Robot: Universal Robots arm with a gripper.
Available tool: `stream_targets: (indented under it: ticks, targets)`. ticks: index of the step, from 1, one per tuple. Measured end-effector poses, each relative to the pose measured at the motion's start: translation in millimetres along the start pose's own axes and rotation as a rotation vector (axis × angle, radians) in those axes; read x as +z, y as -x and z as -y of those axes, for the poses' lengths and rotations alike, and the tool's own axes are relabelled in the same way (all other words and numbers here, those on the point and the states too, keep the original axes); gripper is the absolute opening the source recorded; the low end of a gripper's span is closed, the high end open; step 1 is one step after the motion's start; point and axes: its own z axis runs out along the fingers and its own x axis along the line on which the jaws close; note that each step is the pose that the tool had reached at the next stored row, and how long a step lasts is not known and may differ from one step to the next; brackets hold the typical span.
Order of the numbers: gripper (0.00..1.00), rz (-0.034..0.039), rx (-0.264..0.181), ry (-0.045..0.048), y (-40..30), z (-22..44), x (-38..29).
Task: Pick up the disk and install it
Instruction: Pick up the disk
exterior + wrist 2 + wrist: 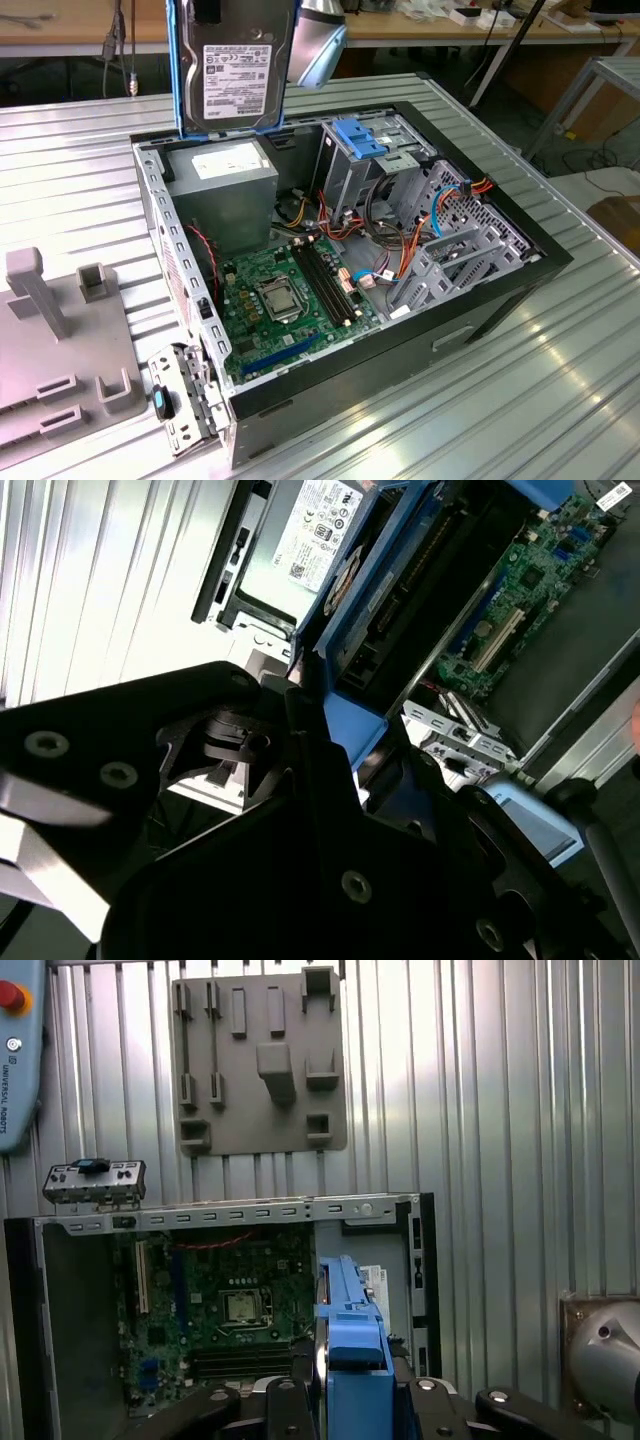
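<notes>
Disk (236,70) hangs in the air over the open computer case (470,335), above the corner farthest from the exterior camera on that view's left. It stands on end with its long axis running up and down. The labelled flat face is turned toward the exterior camera, and the blue carrier frames both long sides. Its lower short edge sits just over the grey power supply (222,185); I see no contact between them.

In the first wrist view I get the disk edge-on (350,1330), a narrow blue strip beside the circuit board (230,1310). In the second wrist view its blue frame and dark side (395,590) run away from the camera toward the case.

The gripper (355,1400) is closed on the disk's upper end, with black fingers (285,1405) on either side of the blue carrier. It touches nothing else that I can see.

The exterior view's upper edge cuts off the top of the disk and the grip on it. In the second wrist view the black body of the gripper blocks much of the foreground, so I cannot make out exactly where the pads meet the carrier. The case lies on its side on the ribbed metal table (560,400), and a grey holder plate (50,350) lies just beside it on the exterior view's left.
</notes>
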Motion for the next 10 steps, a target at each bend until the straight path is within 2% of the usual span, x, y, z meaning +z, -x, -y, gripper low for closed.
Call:
stream_targets:
  ticks: [4, 6, 10]
  targets:
    - [0.37, 0.0002, 0.000, 0.0000, -2.1, 11.1, 0.8]
    - [0.37, 0.0003, 0.000, 0.0000, -2.3, 20.7, 1.4]
    - [0.37, 0.0000, 0.002, 0.0000, -4.7, 27.0, 1.7]
